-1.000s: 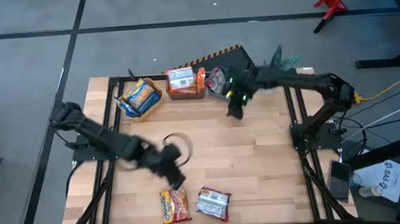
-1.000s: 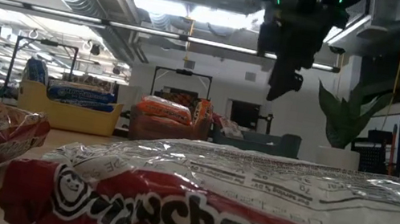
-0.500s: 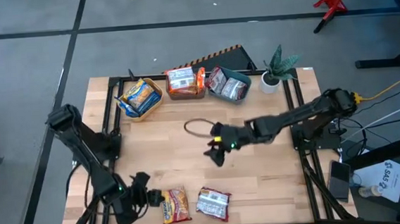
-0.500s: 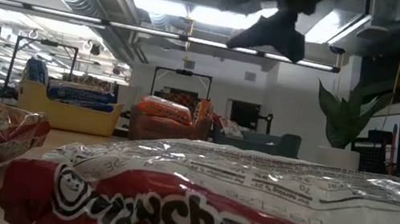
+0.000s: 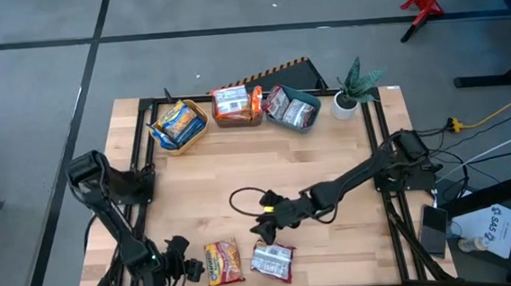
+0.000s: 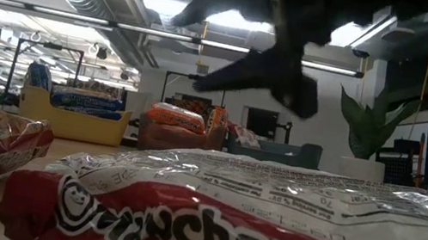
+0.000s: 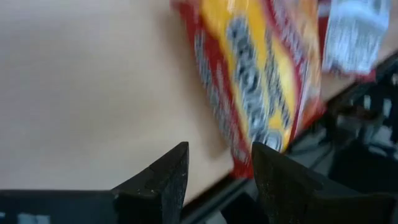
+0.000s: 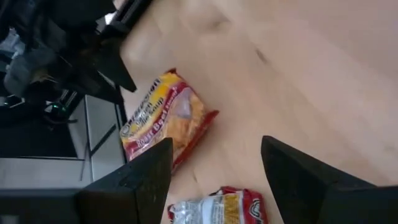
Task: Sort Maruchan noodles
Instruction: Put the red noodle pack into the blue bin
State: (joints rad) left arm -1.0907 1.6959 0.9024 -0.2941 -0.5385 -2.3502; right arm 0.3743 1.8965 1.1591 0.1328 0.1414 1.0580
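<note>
Right gripper (image 5: 263,224), released, has swung from bins down over red-silver plastic noodle packet (image 5: 273,259); left gripper (image 5: 192,268), released, beside orange-yellow plastic noodle packet (image 5: 222,261) on wooden bench (image 5: 329,156). Both pickups look imminent.

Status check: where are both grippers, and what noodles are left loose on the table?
Left gripper open beside orange-yellow packet. Right gripper open, above red-silver packet. Both packets loose at near edge. Nothing blocking.

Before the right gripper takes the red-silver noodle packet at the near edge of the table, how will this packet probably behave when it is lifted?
The red-silver packet lies flat and thin, so it is probably light. Its glossy, crinkled wrapper may slip or buckle between the fingers. The right gripper hovers open just above it; a pinch at the edge probably catches only loose film.
</note>
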